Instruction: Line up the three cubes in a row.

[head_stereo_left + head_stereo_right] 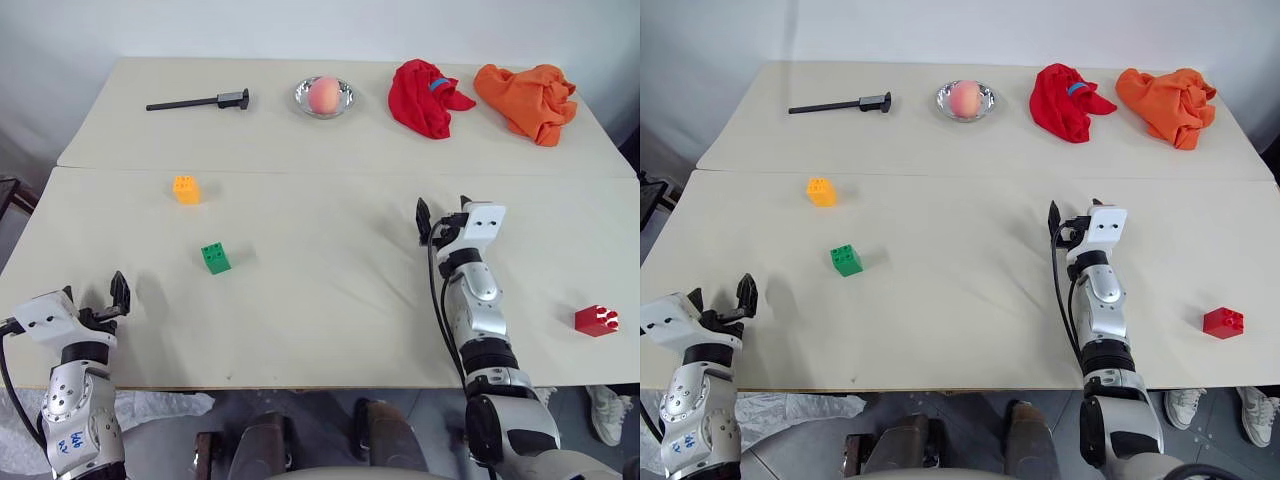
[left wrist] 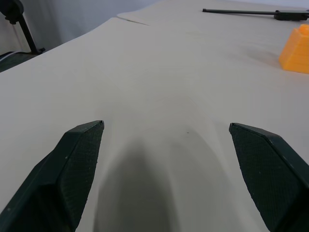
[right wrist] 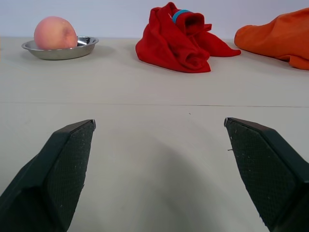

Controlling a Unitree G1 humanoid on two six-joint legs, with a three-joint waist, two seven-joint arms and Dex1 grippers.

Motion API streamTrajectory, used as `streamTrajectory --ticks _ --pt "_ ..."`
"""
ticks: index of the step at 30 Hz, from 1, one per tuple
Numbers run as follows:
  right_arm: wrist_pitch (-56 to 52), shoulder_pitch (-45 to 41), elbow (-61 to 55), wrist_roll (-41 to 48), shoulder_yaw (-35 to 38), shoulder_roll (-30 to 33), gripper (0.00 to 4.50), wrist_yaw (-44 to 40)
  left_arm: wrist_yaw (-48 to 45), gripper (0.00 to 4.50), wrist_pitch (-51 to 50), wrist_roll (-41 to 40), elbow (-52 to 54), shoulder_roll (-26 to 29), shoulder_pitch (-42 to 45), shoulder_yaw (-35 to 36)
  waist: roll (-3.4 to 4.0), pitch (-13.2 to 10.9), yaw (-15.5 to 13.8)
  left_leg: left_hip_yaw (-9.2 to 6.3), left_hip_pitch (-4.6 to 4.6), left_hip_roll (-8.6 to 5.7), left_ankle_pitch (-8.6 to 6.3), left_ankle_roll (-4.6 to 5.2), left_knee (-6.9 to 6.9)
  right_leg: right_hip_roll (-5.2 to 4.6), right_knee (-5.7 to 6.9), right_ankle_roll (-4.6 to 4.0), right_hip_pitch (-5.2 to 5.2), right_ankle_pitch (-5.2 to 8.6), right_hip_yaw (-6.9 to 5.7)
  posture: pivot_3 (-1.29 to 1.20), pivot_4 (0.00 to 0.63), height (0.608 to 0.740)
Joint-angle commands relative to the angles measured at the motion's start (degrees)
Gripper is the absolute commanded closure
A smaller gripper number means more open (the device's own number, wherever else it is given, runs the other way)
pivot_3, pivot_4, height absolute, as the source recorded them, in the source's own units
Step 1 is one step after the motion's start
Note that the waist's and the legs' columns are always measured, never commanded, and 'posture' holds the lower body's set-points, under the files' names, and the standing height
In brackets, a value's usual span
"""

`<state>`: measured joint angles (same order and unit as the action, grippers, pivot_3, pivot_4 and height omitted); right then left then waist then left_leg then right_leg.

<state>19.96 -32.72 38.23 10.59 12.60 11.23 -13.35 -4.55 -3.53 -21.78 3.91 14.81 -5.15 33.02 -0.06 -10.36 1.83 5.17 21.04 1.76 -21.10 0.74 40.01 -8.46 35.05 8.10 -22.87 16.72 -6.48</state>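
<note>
Well apart, red cube [image 1: 596,320], right tool [image 1: 444,214]

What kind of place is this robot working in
Probably a lab or test bench, not a home: two plain tables pushed together against a bare wall, with scattered practice props like toy cubes, cloths and a peach in a bowl.

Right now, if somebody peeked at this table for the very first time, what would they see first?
Probably the bright red crumpled cloth and the orange crumpled cloth at the table's far right, beside a pink peach in a shiny metal bowl. Then three small studded plastic bricks, scattered: yellow-orange brick and green brick on the left, red brick far right.
</note>
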Motion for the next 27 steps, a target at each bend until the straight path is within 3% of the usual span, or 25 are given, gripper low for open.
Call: streamTrajectory --ticks 1,6,10,14,17,20,27 --pt "1.59 -0.93 -1.13 0.22 0.02 0.41 0.0 -0.72 -0.95 0.12 0.89 -1.24 2.7 1.14 -0.51 1.35 0.0 0.0 0.0 0.0 0.0 0.0 0.0 0.0 0.0 0.0 0.0 0.0 0.0 0.0 0.0 0.0 0.15 0.74" --pt "0.9 2.06 -7.77 3.9 -0.6 0.43 0.0 -6.99 -9.11 0.12 -1.14 -8.46 10.02 3.99 -1.55 0.43 0.0 0.0 -0.13 -0.03 0.03 0.0 0.0 0.0 0.01 -0.01 -0.02 0.0 -0.01 0.0 -0.01 0.0 0.15 0.74" --pt "-8.82 11.74 -28.96 13.0 -1.97 5.59 0.0 -18.34 -22.66 0.12 -6.48 -8.64 18.78 15.5 -0.29 -9.46 0.08 -0.04 -0.76 -0.15 0.12 -0.04 0.0 0.0 -0.01 0.0 -0.03 -0.01 -0.01 0.0 -0.09 0.0 0.15 0.74" --pt "-19.44 22.46 -47.28 19.26 1.74 13.87 0.0 -19.91 -33.94 0.12 -7.41 -7.48 17.56 23.0 5.6 -17.84 0.27 0.0 -1.64 -0.17 0.06 -0.13 -0.11 0.16 0.04 -0.08 -0.09 0.02 0.0 -0.02 0.06 0.0 0.15 0.74" --pt "-25.27 33.38 -58.16 23.89 10.28 20.07 0.0 -20.0 -39.81 0.12 -7.41 -6.18 13.44 24.28 12.99 -24.05 0.4 -0.01 -1.84 -0.02 0.06 -0.14 -0.16 0.09 0.01 0.03 -0.16 0.02 0.0 -0.01 0.02 0.0 0.15 0.74" --pt "-29.9 50.03 -66.71 27.67 24.92 23.14 0.0 -21.29 -43.73 0.12 -7.98 -5.37 8.38 20.62 21.66 -31.33 0.49 0.02 -3.29 0.01 0.11 -0.21 -0.18 0.02 -0.01 0.23 -0.26 0.0 0.0 -0.01 -0.04 0.0 0.15 0.74" --pt "-29.81 71.75 -70.54 32.33 44.7 16.98 0.0 -22.3 -51.66 0.12 -5.86 -3.95 0.84 16.64 26.06 -36.96 0.44 0.04 -2.39 0.34 -0.09 -0.09 -0.26 0.01 -0.06 0.5 -0.41 0.05 0.02 -0.03 0.32 0.0 0.15 0.74"
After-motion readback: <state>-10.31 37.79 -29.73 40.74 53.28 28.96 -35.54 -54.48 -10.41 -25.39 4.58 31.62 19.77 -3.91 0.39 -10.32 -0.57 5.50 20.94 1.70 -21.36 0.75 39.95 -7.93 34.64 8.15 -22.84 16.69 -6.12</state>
